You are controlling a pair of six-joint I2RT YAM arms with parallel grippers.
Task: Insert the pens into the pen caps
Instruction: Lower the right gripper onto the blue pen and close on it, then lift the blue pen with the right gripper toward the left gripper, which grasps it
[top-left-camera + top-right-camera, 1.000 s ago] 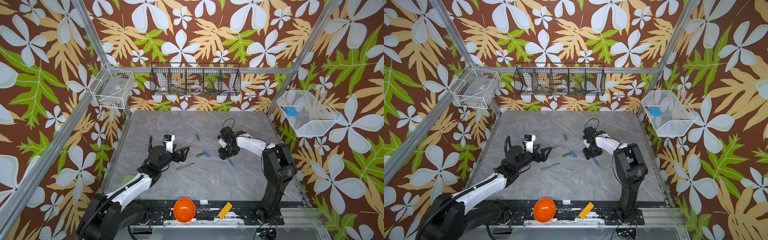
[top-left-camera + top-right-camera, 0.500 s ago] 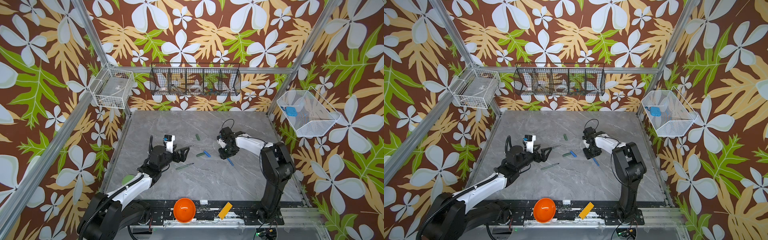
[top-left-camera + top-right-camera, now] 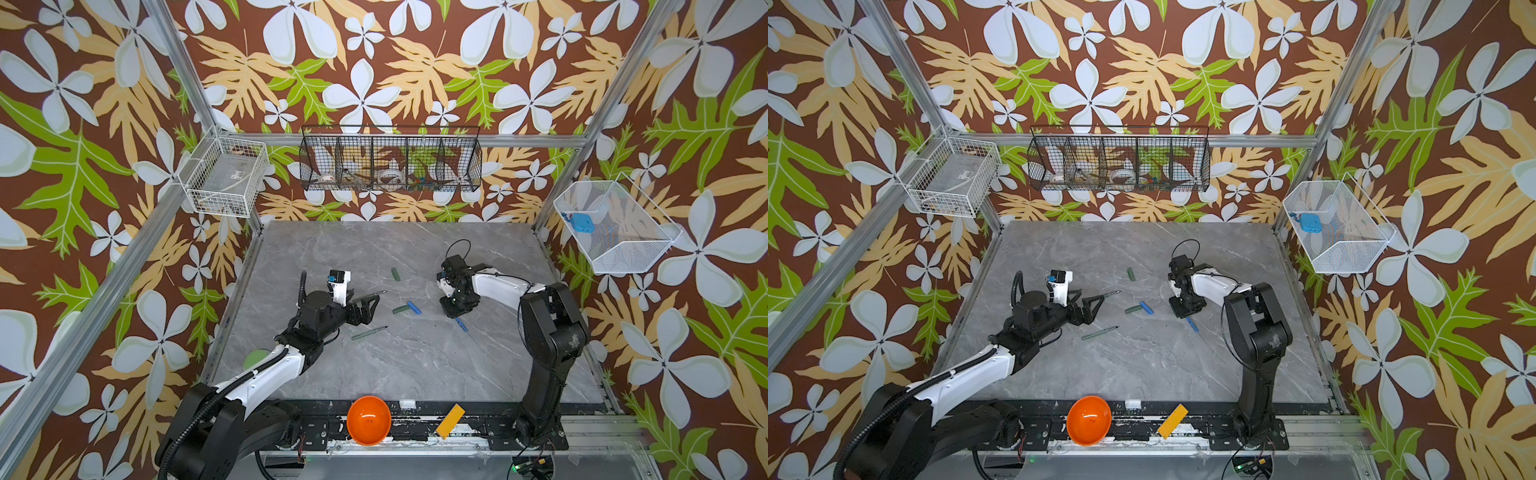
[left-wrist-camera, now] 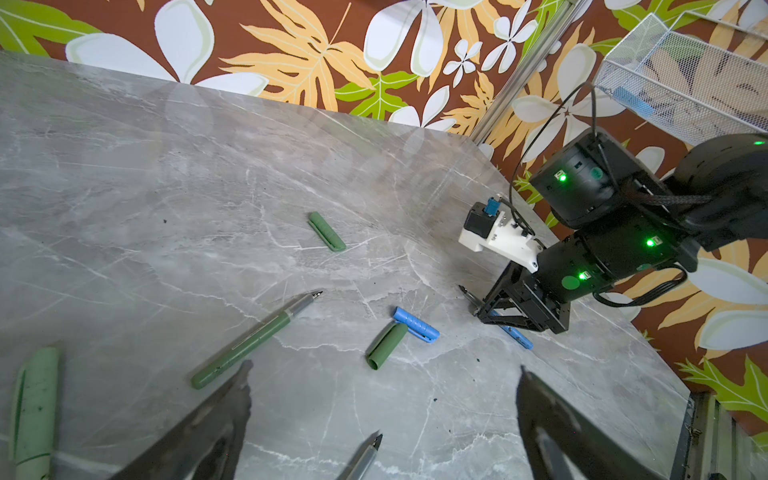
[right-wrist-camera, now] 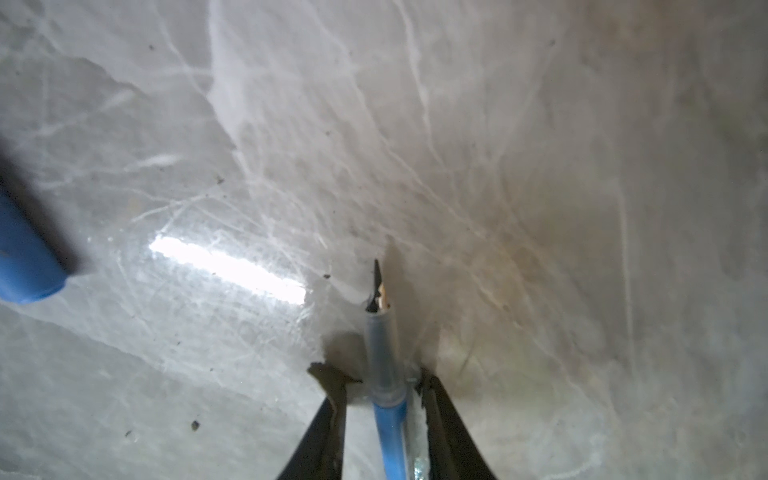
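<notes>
Straddling the blue pen (image 5: 388, 415) on the desk (image 5: 540, 166) for pickup, right tool (image 5: 378, 372) unclamped; left tool (image 4: 384, 370) gapes empty.

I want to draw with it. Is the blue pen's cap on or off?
Off. The blue pen shows its bare pointed tip; the blue cap lies apart.

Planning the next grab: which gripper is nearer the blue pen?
Right. The right gripper straddles the blue pen, one finger either side. The left gripper is open, far off past the blue cap.
</notes>
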